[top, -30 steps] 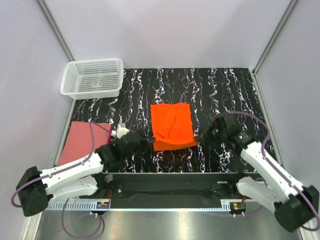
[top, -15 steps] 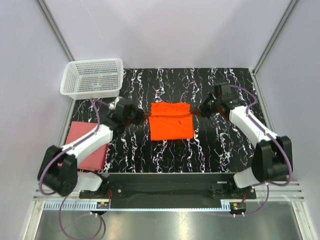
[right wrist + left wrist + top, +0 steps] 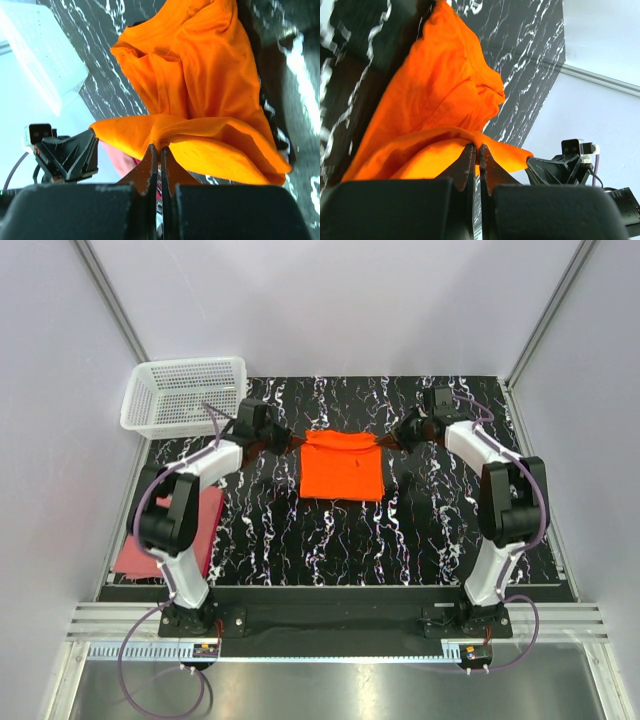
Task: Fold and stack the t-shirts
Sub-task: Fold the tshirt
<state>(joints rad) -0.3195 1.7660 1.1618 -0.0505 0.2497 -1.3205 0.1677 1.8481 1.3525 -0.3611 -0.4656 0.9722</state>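
The left tool and right tool are each pinching an edge of the orange t-shirt, which is lying between them on the surface. The pink-red t-shirt is lying well behind the left tool.

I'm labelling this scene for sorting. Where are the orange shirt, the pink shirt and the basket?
orange shirt (image 3: pixel 342 468): top view, middle of the cloth.
pink shirt (image 3: pixel 133 558): top view, its near left part.
basket (image 3: pixel 160 423): top view, its near wall.

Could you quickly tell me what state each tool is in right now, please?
Left tool: closed on the orange t-shirt.
Right tool: closed on the orange t-shirt too.
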